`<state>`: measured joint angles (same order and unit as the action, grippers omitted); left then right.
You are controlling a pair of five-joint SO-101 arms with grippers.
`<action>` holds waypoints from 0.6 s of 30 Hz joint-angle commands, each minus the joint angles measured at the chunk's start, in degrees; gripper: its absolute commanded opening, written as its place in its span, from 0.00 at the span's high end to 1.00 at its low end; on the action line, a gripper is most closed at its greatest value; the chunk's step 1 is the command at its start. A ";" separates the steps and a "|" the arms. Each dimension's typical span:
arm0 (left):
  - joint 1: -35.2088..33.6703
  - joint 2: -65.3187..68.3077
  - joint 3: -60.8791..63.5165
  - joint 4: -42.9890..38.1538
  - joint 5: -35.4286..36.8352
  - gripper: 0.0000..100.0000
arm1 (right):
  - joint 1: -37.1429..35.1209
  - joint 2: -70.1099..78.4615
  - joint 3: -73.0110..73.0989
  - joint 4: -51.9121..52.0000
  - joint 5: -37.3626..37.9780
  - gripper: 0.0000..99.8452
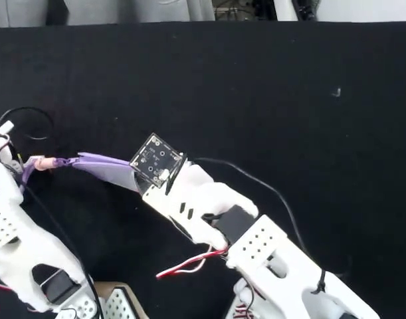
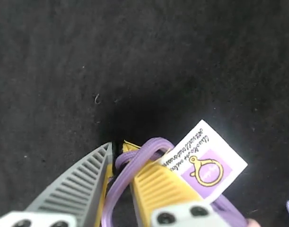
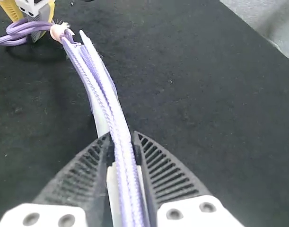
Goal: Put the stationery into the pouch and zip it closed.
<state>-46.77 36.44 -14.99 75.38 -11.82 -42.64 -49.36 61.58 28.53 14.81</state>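
Presently clamps the left gripper point(image 2: 117, 150) shut around the purple cord loop point(image 2: 135, 163) at one end of the pouch point(image 3: 102, 101), beside a white paper tag point(image 2: 205, 163). Pinches the pouch's zipper edge between the right gripper's point(image 3: 120, 142) closed fingers. Holds the pouch stretched between both, over the black table point(image 1: 269, 100).

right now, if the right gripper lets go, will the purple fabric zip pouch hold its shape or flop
Probably flops: the purple fabric zip pouch bows between the right gripper and left gripper. Likely light, since a thin purple cord loop seems enough to hold one end.
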 commanded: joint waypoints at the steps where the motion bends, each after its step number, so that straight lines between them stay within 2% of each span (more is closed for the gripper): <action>1: -0.75 3.96 -4.97 -0.97 -0.44 0.97 | 2.64 -0.04 -2.59 -2.11 0.35 0.99; 5: 2.24 1.49 -10.15 7.47 -0.18 0.97 | 1.14 1.45 -2.86 -2.11 0.44 0.99; 11: 8.92 -9.76 -23.69 25.41 5.36 0.97 | 0.88 8.48 -6.46 -2.37 0.35 0.99; 18: 18.42 -30.68 -21.23 25.49 9.41 0.97 | 0.88 10.07 -7.87 -2.37 0.35 0.97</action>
<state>-32.97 17.10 -36.09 100.26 -3.65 -42.20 -39.43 57.19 27.38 14.55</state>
